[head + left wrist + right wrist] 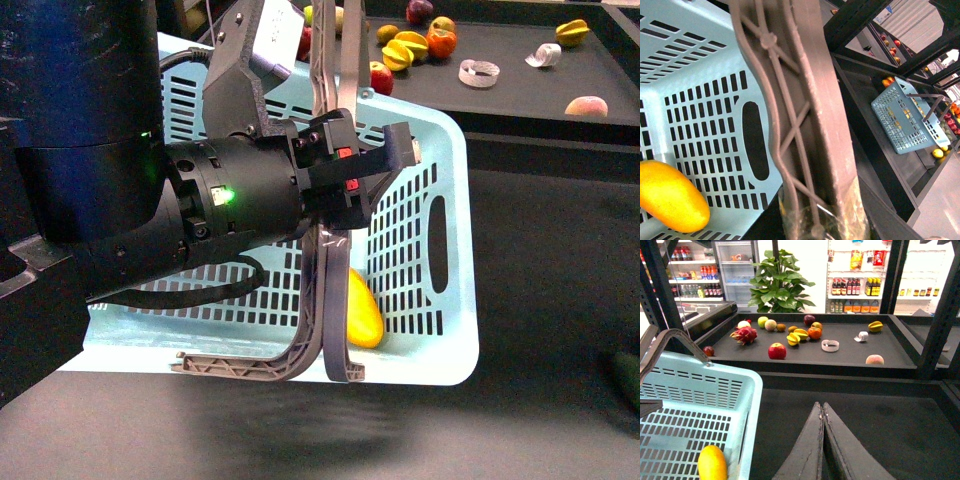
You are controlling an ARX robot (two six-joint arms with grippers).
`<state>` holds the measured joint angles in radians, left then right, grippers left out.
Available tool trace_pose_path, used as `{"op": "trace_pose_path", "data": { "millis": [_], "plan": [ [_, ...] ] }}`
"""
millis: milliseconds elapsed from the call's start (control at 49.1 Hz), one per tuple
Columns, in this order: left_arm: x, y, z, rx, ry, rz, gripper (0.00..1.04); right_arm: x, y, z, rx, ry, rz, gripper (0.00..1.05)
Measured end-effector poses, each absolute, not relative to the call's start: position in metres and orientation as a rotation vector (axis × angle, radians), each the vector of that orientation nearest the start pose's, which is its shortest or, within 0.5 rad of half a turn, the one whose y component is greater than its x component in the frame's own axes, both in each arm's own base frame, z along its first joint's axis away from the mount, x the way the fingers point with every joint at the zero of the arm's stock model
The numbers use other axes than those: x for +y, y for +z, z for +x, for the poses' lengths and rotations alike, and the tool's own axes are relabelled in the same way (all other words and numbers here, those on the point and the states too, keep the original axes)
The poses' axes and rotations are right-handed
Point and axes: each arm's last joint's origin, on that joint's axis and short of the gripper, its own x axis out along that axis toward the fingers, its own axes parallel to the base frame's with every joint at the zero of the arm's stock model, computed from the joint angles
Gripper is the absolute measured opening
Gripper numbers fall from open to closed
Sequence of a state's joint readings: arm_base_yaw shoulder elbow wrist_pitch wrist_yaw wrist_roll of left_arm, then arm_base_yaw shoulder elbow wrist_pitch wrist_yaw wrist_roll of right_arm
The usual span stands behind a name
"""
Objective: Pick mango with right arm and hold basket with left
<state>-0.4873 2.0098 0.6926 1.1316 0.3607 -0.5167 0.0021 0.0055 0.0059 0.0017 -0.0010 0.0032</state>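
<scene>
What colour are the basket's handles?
The handles are grey-brown, clearest in the left wrist view.

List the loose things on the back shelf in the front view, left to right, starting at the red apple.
red apple → yellow star fruits → orange-red fruit → tape ring → white curled strip → peach-coloured fruit. The lone star fruit comes between the last two, farther back.

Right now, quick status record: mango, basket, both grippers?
mango: lying inside the basket, on its floor by a slotted wall
basket: turquoise, both handles raised together
left gripper: shut on the handles
right gripper: shut, empty, outside the basket
shelf: loose fruit beyond the basket, including a red apple
task state: mango in basket, left arm holding
</scene>
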Motion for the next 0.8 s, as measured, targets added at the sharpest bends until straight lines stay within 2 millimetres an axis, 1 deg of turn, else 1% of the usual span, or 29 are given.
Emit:
{"op": "trace_pose_path", "data": {
  "millis": [530,550,795],
  "plan": [
    [-0.1704,0.1029,0.3001,0.406,-0.776,-0.475,0.16,0.0002,0.1653,0.0977,-0.002,0.003,0.003,0.02],
    [-0.1704,0.1029,0.3001,0.406,-0.776,-0.475,0.16,0.0002,0.1653,0.0977,-0.002,0.003,0.002,0.03],
    [-0.1704,0.1029,0.3001,0.406,-0.776,-0.475,0.16,0.0002,0.1653,0.0977,-0.002,0.003,0.002,0.58]
  ]
}}
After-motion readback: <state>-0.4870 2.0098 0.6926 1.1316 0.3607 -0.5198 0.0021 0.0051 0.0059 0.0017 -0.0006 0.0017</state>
